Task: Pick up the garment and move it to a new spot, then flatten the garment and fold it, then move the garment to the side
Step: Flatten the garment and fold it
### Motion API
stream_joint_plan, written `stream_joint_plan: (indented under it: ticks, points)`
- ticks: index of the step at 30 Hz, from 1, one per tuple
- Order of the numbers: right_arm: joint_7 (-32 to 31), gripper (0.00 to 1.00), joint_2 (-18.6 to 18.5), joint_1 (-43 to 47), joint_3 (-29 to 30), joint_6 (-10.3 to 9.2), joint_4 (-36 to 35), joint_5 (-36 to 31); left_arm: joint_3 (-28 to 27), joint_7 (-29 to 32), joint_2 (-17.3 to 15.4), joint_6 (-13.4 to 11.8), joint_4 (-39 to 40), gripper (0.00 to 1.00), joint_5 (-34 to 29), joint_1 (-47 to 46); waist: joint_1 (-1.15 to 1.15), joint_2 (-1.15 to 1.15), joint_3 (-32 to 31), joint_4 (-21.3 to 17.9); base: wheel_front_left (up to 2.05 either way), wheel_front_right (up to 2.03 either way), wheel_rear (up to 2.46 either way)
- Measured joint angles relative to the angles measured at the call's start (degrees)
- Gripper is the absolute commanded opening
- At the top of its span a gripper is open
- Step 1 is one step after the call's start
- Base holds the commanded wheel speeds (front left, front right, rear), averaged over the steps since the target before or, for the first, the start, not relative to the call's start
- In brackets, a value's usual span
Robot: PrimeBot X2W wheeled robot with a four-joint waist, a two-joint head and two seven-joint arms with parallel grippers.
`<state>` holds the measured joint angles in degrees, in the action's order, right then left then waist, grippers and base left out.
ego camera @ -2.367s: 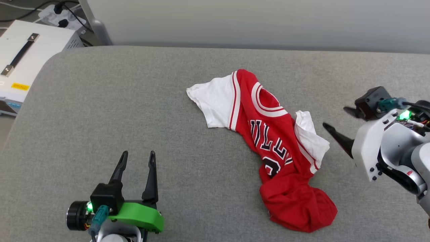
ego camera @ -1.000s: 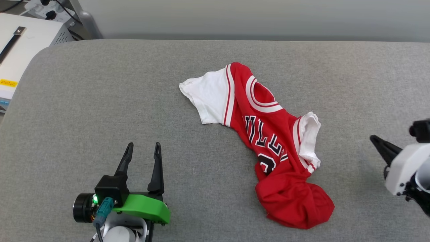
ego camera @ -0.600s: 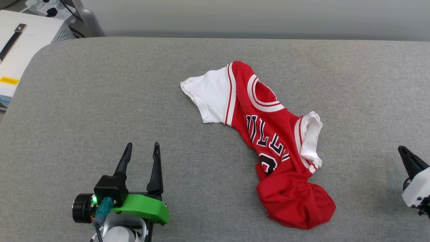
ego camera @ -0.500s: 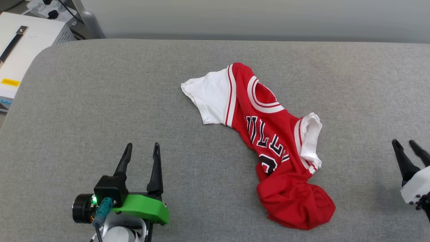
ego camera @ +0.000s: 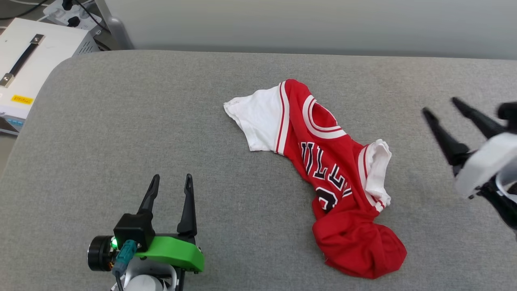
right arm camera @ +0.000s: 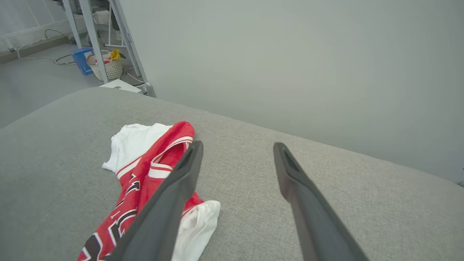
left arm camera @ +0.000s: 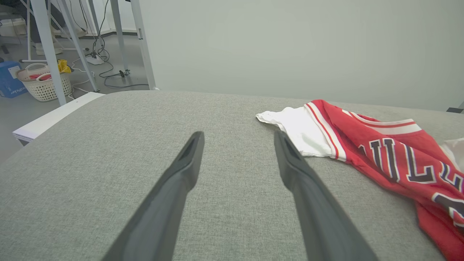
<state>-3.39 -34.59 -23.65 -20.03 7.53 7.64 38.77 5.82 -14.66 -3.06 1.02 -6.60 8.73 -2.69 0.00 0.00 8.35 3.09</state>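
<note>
The grey fabric-topped table [ego camera: 121, 121] is taking up most of the head view, with a plain pale wall [ego camera: 307, 24] running behind its far edge. A white box [ego camera: 24, 68] with a black handle is sitting off the far left corner.

The garment [ego camera: 323, 169] is lying crumpled a bit right of the table's middle, stretching diagonally. One white sleeve is spreading flat at the far left end, with the striped collar sitting right next to it. The black letters are facing up along the middle, the other white sleeve is bunching up on the right side, and the red hem end is wadding into a lump at the near right. Nothing is touching it.

The left tool [ego camera: 172, 177] is hanging over bare table at the near left, well apart from the shirt, with its fingers spread and pointing away from the robot. The right tool [ego camera: 439, 105] is hovering out by the right edge, clear of the fabric. Its fingers are spread too, angling toward the far left, and they're looking a bit blurry.

In the left wrist view a white basket [left arm camera: 45, 85] is sitting on the floor [left arm camera: 14, 108] past the table.
</note>
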Motion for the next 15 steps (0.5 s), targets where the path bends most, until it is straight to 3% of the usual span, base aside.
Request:
stream_joint_plan:
  ticks: [8, 11, 15]
  points:
    - [-28.95, 1.0, -4.46, -6.73, -14.13, 0.0, -3.19, 9.61, 0.52, 0.0, 0.01, 0.0, 0.02, 1.0, 0.03, -0.05, 0.0, 0.0, 0.95, 0.98, 0.0, 0.0, 0.0]
    - [-35.15, 1.0, -5.0, -7.97, -17.03, 0.0, -1.83, 11.28, 0.94, 0.0, 0.01, 0.0, 0.09, 1.0, 0.31, -0.13, 0.0, 0.0, 1.62, 1.47, 0.0, 0.0, 0.0]
    - [-37.55, 1.0, -4.39, -9.26, -19.25, 0.0, 2.47, 11.41, 1.48, 0.0, 0.01, -0.02, 0.16, 1.0, 0.48, -0.53, 0.0, 0.0, 2.82, 2.18, 0.0, 0.0, 0.0]
